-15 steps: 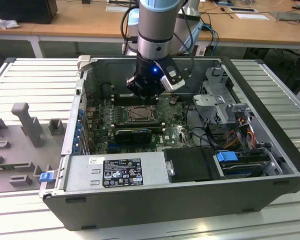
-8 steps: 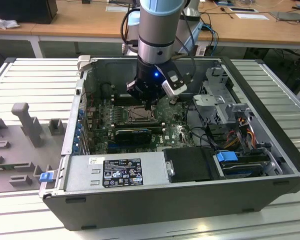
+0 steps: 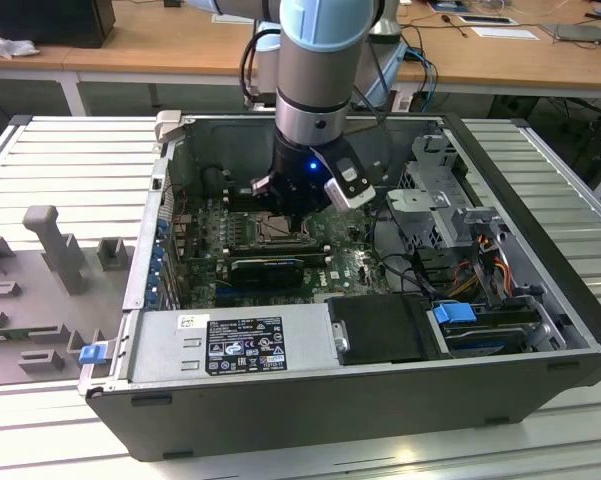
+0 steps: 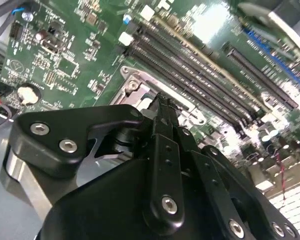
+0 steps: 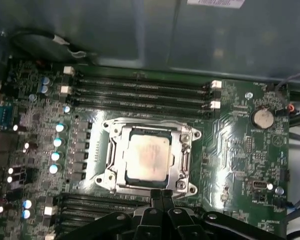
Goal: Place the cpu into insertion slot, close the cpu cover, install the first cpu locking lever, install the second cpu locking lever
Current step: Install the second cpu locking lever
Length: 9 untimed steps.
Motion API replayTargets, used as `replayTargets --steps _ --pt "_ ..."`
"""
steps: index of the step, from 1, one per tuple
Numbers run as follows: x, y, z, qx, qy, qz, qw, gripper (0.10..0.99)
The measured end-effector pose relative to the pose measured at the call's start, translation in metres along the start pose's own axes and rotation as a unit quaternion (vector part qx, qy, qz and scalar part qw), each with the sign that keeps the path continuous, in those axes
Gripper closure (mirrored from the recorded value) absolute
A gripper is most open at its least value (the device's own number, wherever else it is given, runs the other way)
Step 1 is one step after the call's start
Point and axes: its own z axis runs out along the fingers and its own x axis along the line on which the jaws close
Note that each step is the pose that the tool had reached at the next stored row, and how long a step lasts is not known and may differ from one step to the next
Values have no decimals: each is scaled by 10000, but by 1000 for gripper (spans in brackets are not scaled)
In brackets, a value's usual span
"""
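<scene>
So the arm is reaching down into the open computer case, which lies on its side on the slatted bench, and the pincer hangs right over the middle of the green motherboard. In the first wrist view the cpu is sitting flat in the insertion slot, and the cpu cover looks folded down around it, its cut-out showing the pale metal top. So I'd say the chip part is done and the cover is probably down too, though I can't tell if either locking lever is latched. The pincer's fingers come together to a narrow tip at the socket's edge with nothing between them, so it reads as closed and empty, likely because a pinched tip is handy for pushing on thin metal bits rather than grabbing. In the second wrist view that tip is just above the socket's metal rim, beside the long black memory slots. Whether it touches the frame, can't say.
</scene>
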Motion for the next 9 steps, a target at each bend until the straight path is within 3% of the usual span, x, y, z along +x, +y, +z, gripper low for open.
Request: replayTargets --steps 4,6,8,9 --pt "29 -64 -7 -28 -3 1 10000 980" --pt "81 -71 -8 -49 -5 -3 10000 980" --pt "185 -71 -7 -79 -7 -4 10000 980" --pt "292 -73 3 -123 -9 -20 9999 980"
